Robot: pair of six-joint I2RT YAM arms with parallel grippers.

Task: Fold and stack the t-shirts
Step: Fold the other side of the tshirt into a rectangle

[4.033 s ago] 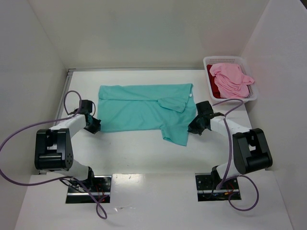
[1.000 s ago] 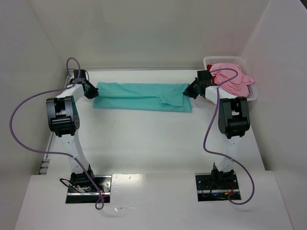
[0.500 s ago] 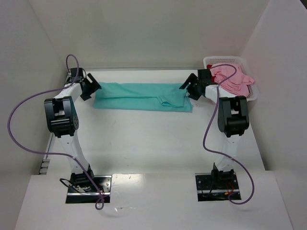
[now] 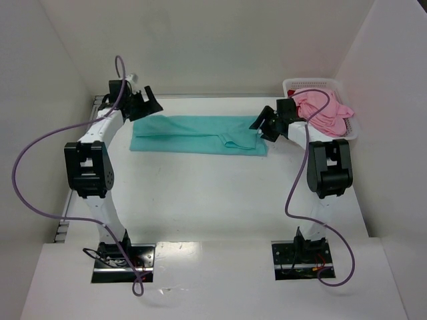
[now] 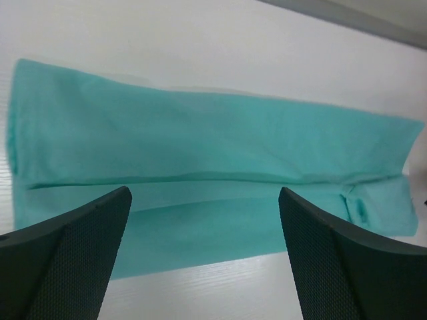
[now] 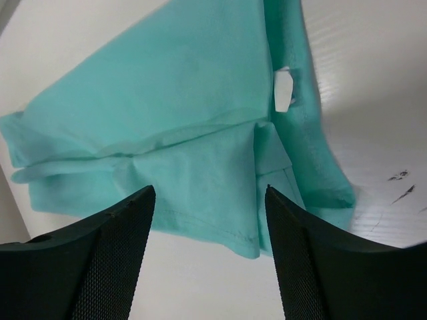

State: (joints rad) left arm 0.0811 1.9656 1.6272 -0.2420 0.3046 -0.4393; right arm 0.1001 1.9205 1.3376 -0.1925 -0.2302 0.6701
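Letting go is what has just changed: both claws have come off the teal shirt (image 4: 200, 135) and lifted clear of it. Seconds ago it lay spread wide. Now it lies doubled into a long narrow band across the far part of the table (image 4: 200, 200), so you can take the lengthwise fold as done. The likely next fold is crosswise, end over end.

Your left claw (image 4: 148, 107) stands apart with nothing between its fingers. It hangs above and just beyond the band's left end, and its wrist camera looks down the band's full length. Your right claw (image 4: 262, 127) is also apart and empty. It sits low beside the right end, where the tucked sleeve (image 6: 267, 160) and a small white label (image 6: 283, 90) show.

The pink shirt (image 4: 325, 110) is heaped in the basket (image 4: 288, 85) just right of that claw, not yet folded, so you are early in the job.
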